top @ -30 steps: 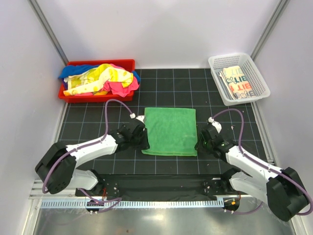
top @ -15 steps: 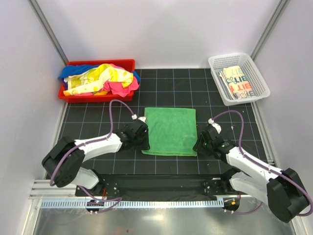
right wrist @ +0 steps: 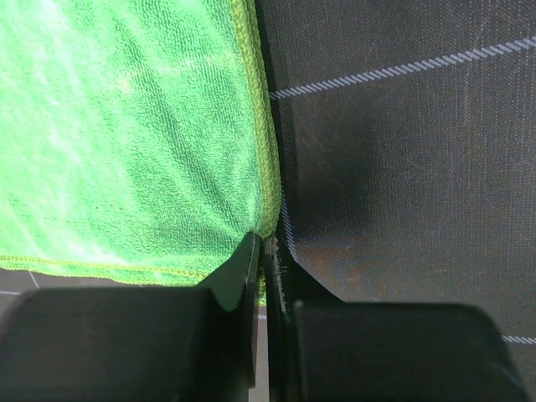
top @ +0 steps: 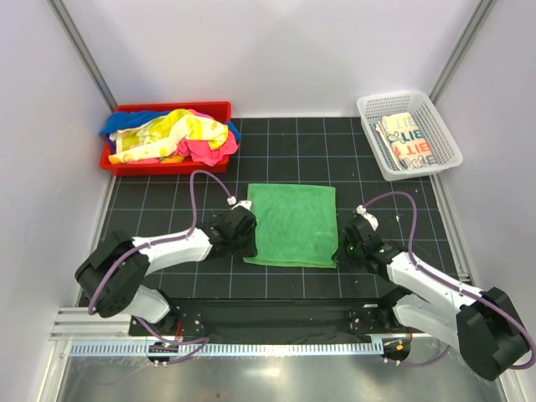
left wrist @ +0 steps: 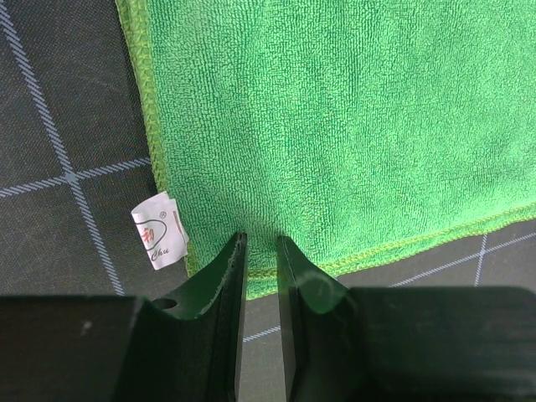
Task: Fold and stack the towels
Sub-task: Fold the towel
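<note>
Two corners were nearly secured on the green towel (top: 293,224), flat between your arms. Your right gripper (right wrist: 265,247) pinched its near corner, and your left gripper (left wrist: 260,247) had slid inward, jaws a slit over the hem, hold uncertain. The fold looked imminent.

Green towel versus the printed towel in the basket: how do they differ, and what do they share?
The green towel is plain, the printed towel cream with letters. The green towel lies spread flat on the mat; the printed towel sits folded in the basket. Both are cloth.
</note>
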